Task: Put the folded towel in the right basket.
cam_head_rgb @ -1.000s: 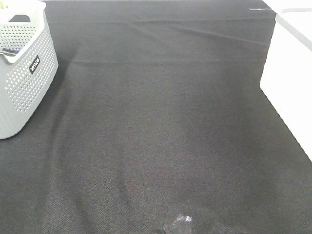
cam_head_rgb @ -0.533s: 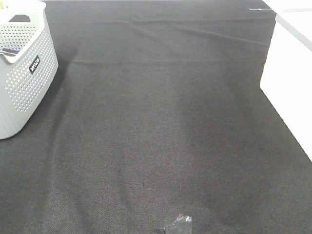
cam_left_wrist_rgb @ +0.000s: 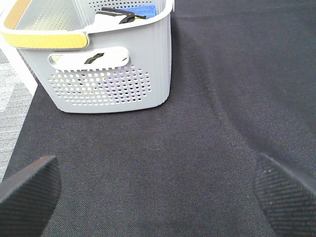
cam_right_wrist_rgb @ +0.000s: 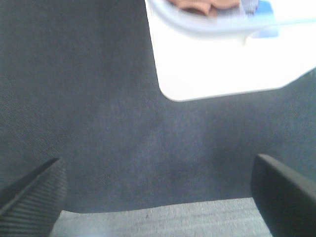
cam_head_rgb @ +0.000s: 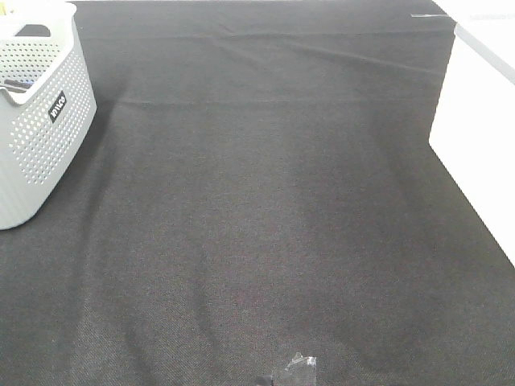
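Note:
No towel lies on the black cloth (cam_head_rgb: 265,209) in the exterior view. The right basket (cam_head_rgb: 483,121) is white and stands at the right edge. In the right wrist view this basket (cam_right_wrist_rgb: 217,69) holds a brownish-orange piece of cloth (cam_right_wrist_rgb: 197,5) and something blue, only partly in view. My right gripper (cam_right_wrist_rgb: 158,197) is open and empty over the cloth, short of the basket. My left gripper (cam_left_wrist_rgb: 158,197) is open and empty, facing the grey basket (cam_left_wrist_rgb: 108,64). Neither arm shows in the exterior view.
The grey perforated basket (cam_head_rgb: 36,112) with a yellow handle (cam_left_wrist_rgb: 44,39) stands at the far left and holds dark, white and blue items. A small shiny scrap (cam_head_rgb: 298,370) lies at the front edge of the cloth.

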`<state>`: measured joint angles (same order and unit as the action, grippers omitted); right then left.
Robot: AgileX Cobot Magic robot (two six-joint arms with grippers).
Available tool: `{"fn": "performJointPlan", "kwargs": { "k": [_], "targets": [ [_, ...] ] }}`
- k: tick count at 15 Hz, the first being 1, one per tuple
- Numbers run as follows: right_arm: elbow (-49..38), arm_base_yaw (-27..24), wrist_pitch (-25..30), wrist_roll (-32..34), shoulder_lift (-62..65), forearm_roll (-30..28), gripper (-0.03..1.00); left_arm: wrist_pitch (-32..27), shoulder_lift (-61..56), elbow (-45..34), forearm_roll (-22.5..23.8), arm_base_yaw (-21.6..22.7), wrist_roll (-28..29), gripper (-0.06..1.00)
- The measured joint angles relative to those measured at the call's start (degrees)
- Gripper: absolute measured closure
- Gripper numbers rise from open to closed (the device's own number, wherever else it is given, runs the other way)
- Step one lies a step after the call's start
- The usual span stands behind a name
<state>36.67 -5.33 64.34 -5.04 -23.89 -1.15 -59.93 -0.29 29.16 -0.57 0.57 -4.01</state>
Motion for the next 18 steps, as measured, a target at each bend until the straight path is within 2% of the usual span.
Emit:
{"fn": "performJointPlan", "kwargs": {
  "k": [2,4,8,13,18],
  "targets": [
    [-6.9,0.0,-1.9,0.0,7.0,0.1,0.00,0.0,0.0,0.0,0.0,0.0,0.0,-0.05],
    [-9.3,0.0,-1.8,0.1,9.9,1.7,0.00,0.0,0.0,0.0,0.0,0.0,0.0,-0.05],
    [-10.2,3.1,-1.3,0.1,13.8,2.1,0.00,0.0,0.0,0.0,0.0,0.0,0.0,-0.05],
    [-10.3,3.3,-1.2,0.1,23.3,2.1,0.00,0.0,0.0,0.0,0.0,0.0,0.0,-0.05],
    [-10.3,3.3,-1.2,1.4,24.1,2.2,0.00,0.0,0.0,0.0,0.0,0.0,0.0,-0.05]
  ]
}}
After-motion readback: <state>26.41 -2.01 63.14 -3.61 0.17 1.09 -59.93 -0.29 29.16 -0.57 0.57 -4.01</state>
